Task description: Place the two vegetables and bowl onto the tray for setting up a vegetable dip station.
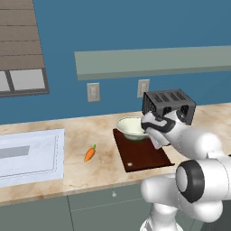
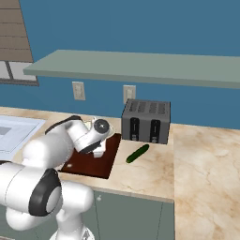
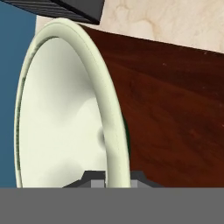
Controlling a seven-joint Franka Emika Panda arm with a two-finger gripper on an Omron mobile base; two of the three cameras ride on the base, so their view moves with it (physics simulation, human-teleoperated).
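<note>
Hand view: jaws pinch the bowl (image 3: 65,113) rim over the tray's (image 3: 175,113) back edge, near the toaster (image 3: 65,8).

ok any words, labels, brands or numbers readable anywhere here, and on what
None can be read.
toaster: no brand or label shows.
wall outlets: blank plates.
bowl, tray, carrot, cucumber: no markings.

the bowl (image 1: 130,127) sits on the far end of the tray (image 1: 143,155), with the toaster (image 1: 168,105) just behind and to its right. the carrot (image 1: 90,154) lies on the counter (image 1: 90,131) left of the tray, between it and the sink (image 1: 28,154). the cucumber (image 2: 138,153) lies right of the tray, in front of the toaster.
</note>
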